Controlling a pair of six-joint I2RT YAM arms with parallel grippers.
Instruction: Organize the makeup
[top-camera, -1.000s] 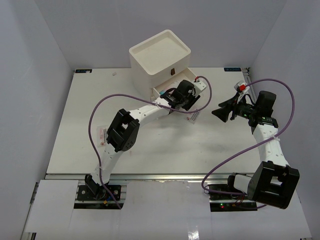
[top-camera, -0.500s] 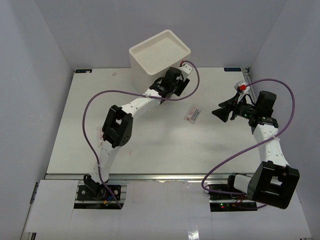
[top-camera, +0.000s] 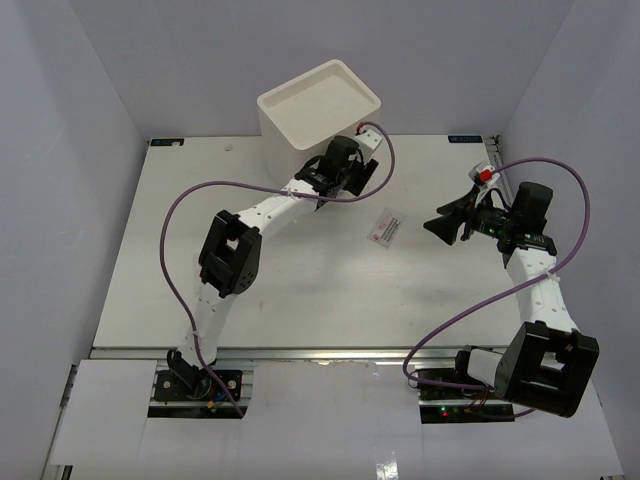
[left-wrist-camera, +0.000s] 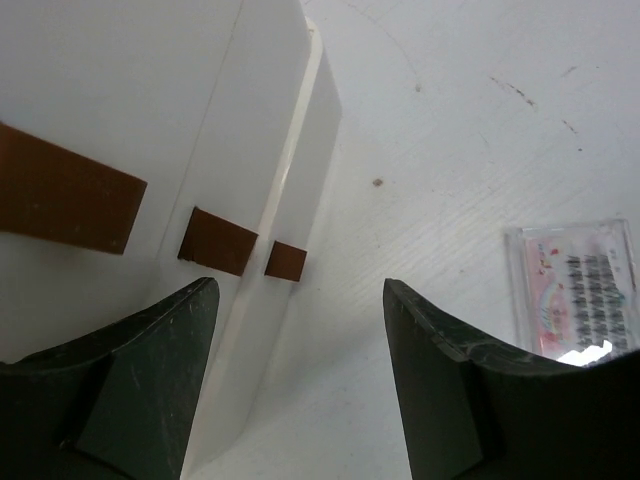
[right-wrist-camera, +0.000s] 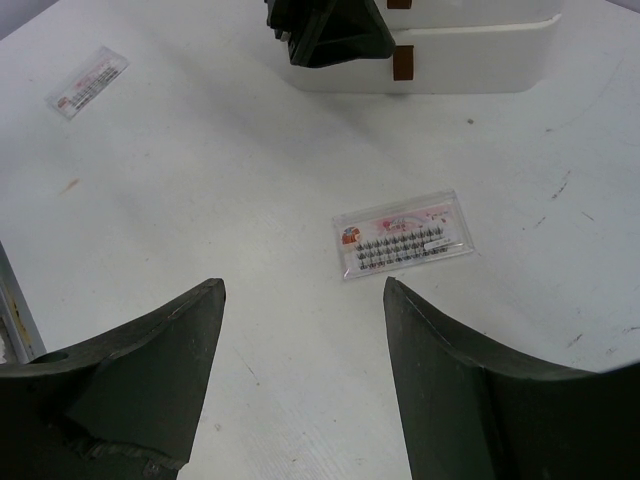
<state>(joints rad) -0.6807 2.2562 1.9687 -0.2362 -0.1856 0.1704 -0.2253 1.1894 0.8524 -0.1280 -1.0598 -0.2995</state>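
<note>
Makeup in view comes down to flat packets. The left fingers (left-wrist-camera: 298, 300) stand spread with nothing between them. Their tips are close to the front of the drawer box (left-wrist-camera: 120, 90), and its dark red handles (left-wrist-camera: 218, 240) sit just beyond the left tip. Past the right tip, a packet (left-wrist-camera: 575, 290) lies face up on the tabletop (left-wrist-camera: 450, 120), apart from the box. The right fingers (right-wrist-camera: 302, 300) are also parted and empty. They hover over the tabletop with that same packet ahead of them, a little toward the right tip.

The packet looks light, thin and fairly stiff, a clear plastic case with a slick face. It lies flush on the tabletop with no raised edge to catch. I judge the best hold is across its short width, with the tips pressed down at the two long edges. It could well skate away or pop out as they close.

Count: two packets, the near one and a second packet (right-wrist-camera: 90, 82) far off beyond the left tip of the right fingers. One drawer box, with three handles showing. No sponge, tube or bottle is visible.
</note>
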